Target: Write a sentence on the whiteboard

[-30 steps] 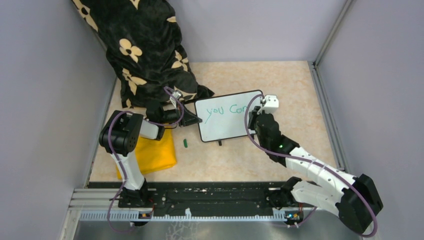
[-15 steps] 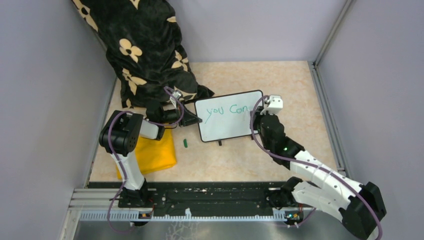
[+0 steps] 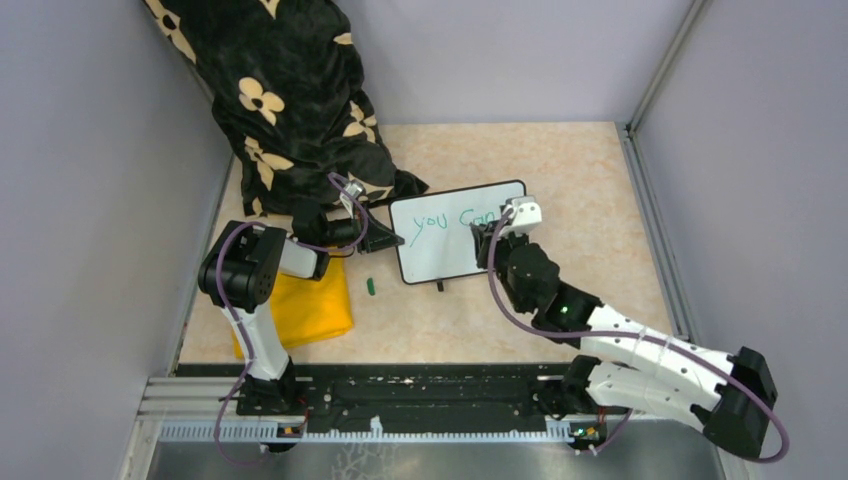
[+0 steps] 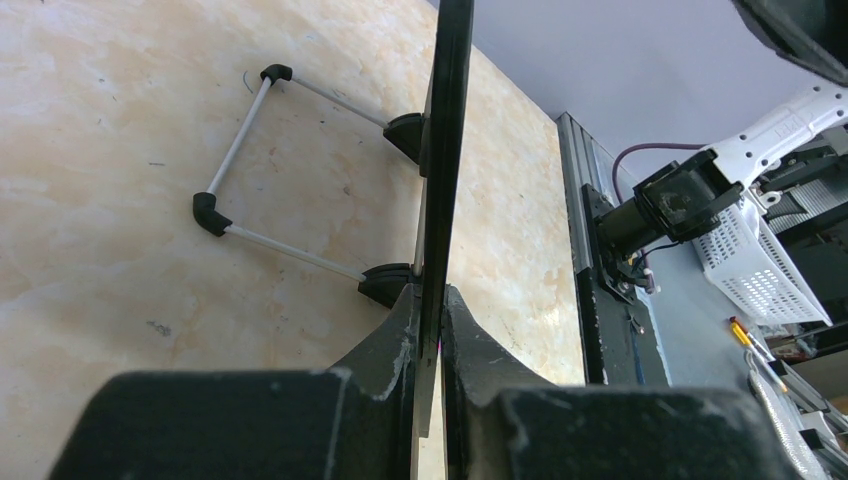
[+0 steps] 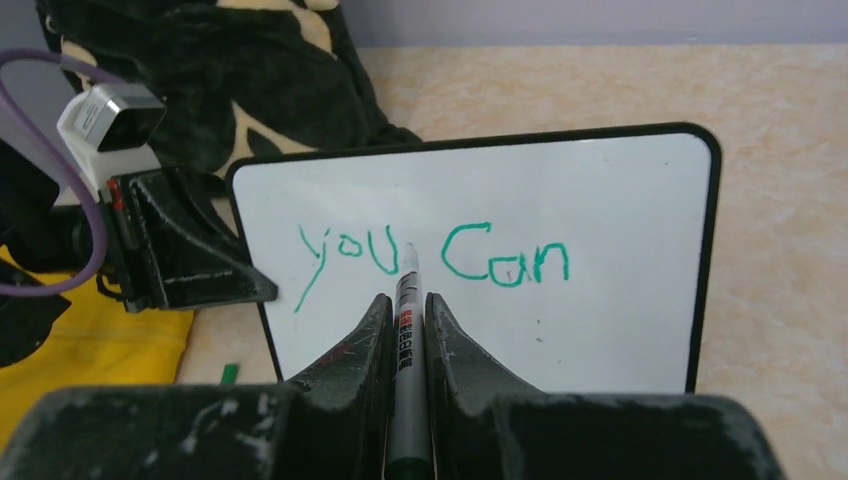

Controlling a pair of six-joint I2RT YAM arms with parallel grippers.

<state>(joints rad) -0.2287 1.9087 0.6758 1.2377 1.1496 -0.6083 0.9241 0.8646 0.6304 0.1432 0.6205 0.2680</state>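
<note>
Whiteboard (image 5: 600,200) sits pinched in left claw (image 4: 430,310) while right claw (image 5: 405,308) grips marker (image 5: 408,370) pointed at green sentence (image 5: 510,268).

My top view looks steeply down from high behind the rig, taking in the whole counter (image 3: 560,160). My left wrist camera sits low, sighting close along the whiteboard (image 4: 445,150) edge-on. My right wrist camera faces its written front, near. All three share that board.

Arms (image 3: 650,350): white links, black joints; purple cables (image 3: 492,272); green indicator light (image 3: 562,308).
</note>
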